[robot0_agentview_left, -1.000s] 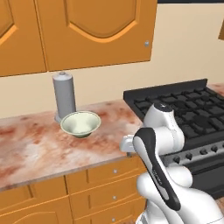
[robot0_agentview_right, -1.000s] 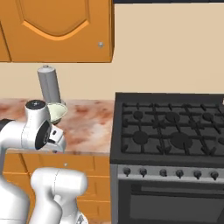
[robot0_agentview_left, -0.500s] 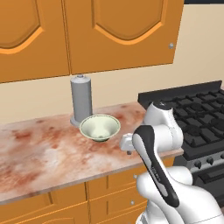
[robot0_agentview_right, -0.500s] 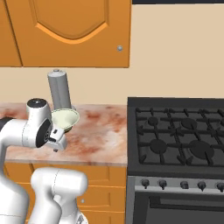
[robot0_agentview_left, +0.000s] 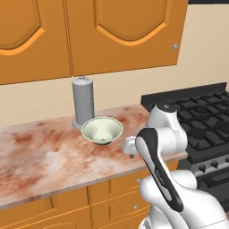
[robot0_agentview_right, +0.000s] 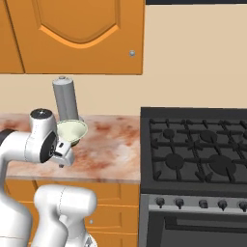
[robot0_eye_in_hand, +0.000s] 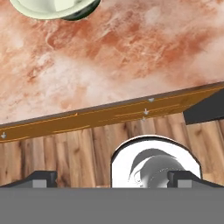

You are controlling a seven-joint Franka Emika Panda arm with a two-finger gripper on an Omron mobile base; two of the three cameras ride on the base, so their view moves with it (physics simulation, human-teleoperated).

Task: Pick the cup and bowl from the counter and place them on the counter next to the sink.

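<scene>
The pale cream-green bowl (robot0_agentview_left: 102, 129) (robot0_agentview_right: 72, 130) stands upright on the marbled counter (robot0_agentview_left: 40, 156) (robot0_agentview_right: 111, 149), just in front of a tall grey canister. In the hand view the bowl (robot0_eye_in_hand: 48, 6) is cut off by the top left edge, with the counter (robot0_eye_in_hand: 122, 57) below it. My gripper (robot0_agentview_left: 130, 148) (robot0_agentview_right: 61, 155) (robot0_eye_in_hand: 111, 179) hangs open and holds nothing, by the counter's front edge, nearer than the bowl and a little to its right. The cup and the sink are out of view.
The grey canister (robot0_agentview_left: 83, 103) (robot0_agentview_right: 65, 99) stands close behind the bowl by the wall. A black stove (robot0_agentview_left: 201, 120) (robot0_agentview_right: 198, 149) adjoins the counter on the right. Orange wall cabinets (robot0_agentview_left: 120, 31) hang above, and orange drawer fronts (robot0_eye_in_hand: 87, 148) run under the counter edge.
The whole picture has shifted right since a second ago, so the base has moved left along the counter. The arm's pose and the open jaws look unchanged.
</scene>
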